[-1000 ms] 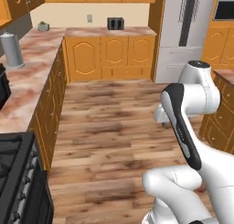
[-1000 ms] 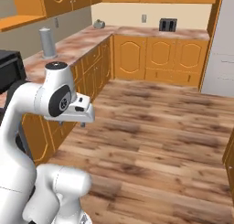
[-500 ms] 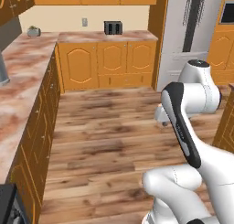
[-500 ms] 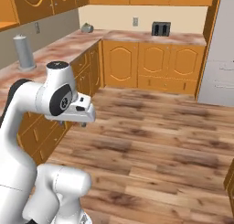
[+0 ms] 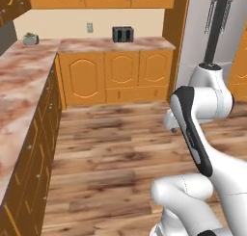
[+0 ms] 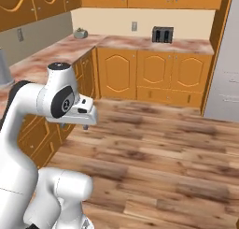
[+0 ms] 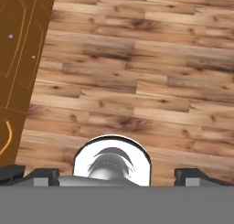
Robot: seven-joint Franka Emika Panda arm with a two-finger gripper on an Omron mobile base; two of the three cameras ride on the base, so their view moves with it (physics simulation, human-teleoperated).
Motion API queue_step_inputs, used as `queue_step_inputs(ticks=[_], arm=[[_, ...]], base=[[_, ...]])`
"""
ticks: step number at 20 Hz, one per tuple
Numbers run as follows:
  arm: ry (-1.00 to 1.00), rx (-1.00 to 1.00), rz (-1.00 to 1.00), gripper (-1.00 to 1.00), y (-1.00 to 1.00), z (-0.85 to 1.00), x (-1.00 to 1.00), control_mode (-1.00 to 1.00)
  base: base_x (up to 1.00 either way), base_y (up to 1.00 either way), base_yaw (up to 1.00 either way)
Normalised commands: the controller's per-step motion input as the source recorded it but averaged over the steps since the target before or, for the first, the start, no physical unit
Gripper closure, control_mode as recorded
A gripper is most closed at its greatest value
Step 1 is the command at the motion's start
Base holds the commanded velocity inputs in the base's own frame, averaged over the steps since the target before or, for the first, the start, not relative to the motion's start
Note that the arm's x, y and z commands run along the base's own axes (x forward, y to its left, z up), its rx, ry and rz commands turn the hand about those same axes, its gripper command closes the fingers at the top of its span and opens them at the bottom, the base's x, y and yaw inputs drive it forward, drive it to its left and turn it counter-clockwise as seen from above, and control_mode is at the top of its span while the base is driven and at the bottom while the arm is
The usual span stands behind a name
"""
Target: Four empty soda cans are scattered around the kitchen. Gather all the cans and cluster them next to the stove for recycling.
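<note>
1. I am looking into the kitchen from the base. A plank floor runs ahead of me, with orange cabinets along the far wall and down the left side.
2. In the hand view the fingers are spread wide, one dark tip at 7 o'clock and the other at 5 o'clock. They close on nothing and point down at the floor.
3. A dark cabinet front fills that view from 9 to 11 o'clock.
4. In the right base view the hand hangs above the floor at about 9 o'clock, just beside the left-hand cabinets.
5. The marble bench runs up the left side and turns along the back wall.
6. A black toaster stands on the back bench at 12 o'clock.
7. A small grey-green item sits in the bench corner at 11 o'clock; I cannot tell what it is.
8. A grey canister stands on the bench at 9 o'clock in the right base view.
9. The grey fridge stands at 2 o'clock.
</note>
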Motion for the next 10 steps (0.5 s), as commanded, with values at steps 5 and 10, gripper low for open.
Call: queue_step_inputs(ticks=[5,10], arm=[[0.00,0.00,0.00,-1.00,0.00,0.00,0.00,1.00],[0.00,0.00,0.00,-1.00,0.00,0.00,0.00,1.00]], base=[[1.00,-0.16,0.00],[1.00,-0.13,-0.07]])
